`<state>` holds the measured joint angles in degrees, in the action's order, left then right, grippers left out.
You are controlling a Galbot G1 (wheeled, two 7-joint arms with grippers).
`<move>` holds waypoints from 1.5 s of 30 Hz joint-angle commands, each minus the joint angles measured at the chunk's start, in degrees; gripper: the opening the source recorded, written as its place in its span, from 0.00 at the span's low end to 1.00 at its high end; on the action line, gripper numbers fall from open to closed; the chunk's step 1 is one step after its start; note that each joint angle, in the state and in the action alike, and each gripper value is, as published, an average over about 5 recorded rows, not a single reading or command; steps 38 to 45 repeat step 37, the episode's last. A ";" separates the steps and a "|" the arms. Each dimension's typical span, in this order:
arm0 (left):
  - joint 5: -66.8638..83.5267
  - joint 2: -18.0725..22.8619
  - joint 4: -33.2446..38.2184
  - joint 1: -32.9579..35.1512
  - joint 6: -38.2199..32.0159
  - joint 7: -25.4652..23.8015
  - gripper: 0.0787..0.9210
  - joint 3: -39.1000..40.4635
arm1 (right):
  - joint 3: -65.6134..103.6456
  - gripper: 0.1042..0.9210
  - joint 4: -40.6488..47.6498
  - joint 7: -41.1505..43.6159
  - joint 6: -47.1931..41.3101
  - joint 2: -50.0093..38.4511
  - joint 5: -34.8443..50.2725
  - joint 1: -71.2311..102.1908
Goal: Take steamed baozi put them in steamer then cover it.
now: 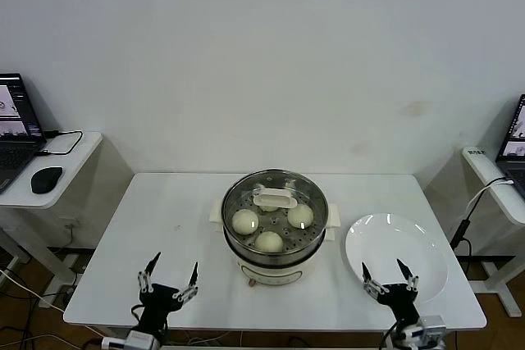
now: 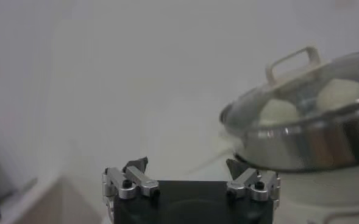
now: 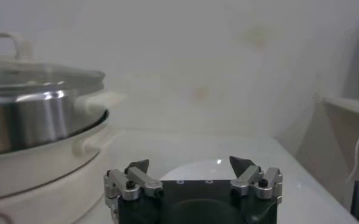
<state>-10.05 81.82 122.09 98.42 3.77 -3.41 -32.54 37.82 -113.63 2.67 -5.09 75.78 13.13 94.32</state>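
- The steamer (image 1: 275, 239) is seen at table (image 1: 164, 211) centre, closed by the cover (image 1: 275, 202); steamed baozi (image 1: 245, 221) are visible inside.
- The left gripper (image 1: 170, 282) and right gripper (image 1: 388, 278) are held wide, empty, at the near edge; the latter overlaps the white plate (image 1: 410, 243).

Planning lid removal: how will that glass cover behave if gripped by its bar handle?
The cover is probably rigid and breakable: clear glass in a metal rim. Likely heavyish, given it spans the steamer. The bar handle looks smooth, so the fingers may slip and the cover may tilt.
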 commanded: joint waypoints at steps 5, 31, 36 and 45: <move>1.74 0.15 1.25 5.97 4.99 2.63 0.88 0.46 | -0.83 0.88 -3.58 -0.60 -2.47 -0.04 0.71 3.44; 2.88 -1.87 4.13 9.41 2.47 2.03 0.88 0.50 | 1.05 0.88 -4.46 2.81 -3.82 -6.19 -0.70 4.63; 2.29 -1.04 4.41 9.53 2.61 1.75 0.88 0.63 | -0.15 0.88 -4.47 2.75 -4.23 -5.98 -0.85 4.09; 2.22 -0.97 4.45 9.59 2.61 1.72 0.88 0.64 | -0.30 0.88 -4.46 2.75 -4.28 -5.97 -0.90 4.02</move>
